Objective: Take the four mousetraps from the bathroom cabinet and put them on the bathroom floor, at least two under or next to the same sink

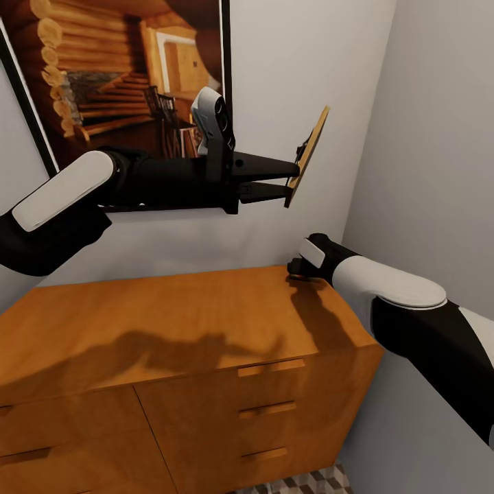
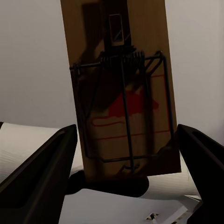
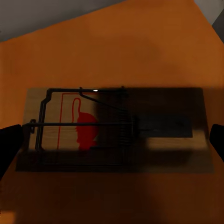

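Observation:
My left gripper (image 1: 293, 181) is shut on the lower edge of a tan mousetrap (image 1: 310, 147) and holds it upright in the air above the cabinet (image 1: 171, 322). The left wrist view shows the same mousetrap (image 2: 123, 93), wire spring and red print facing the camera, between the gripper (image 2: 127, 136) fingers. My right gripper (image 1: 295, 269) is low over the cabinet top's back right corner. It stands open there, its fingers at either end of a second mousetrap (image 3: 116, 128) that lies flat on the orange wood.
A large framed picture (image 1: 116, 68) hangs on the wall behind the cabinet. A grey side wall (image 1: 439, 137) closes in on the right, close to my right arm. A strip of cube-patterned floor (image 1: 309, 484) shows below the drawers (image 1: 271, 412).

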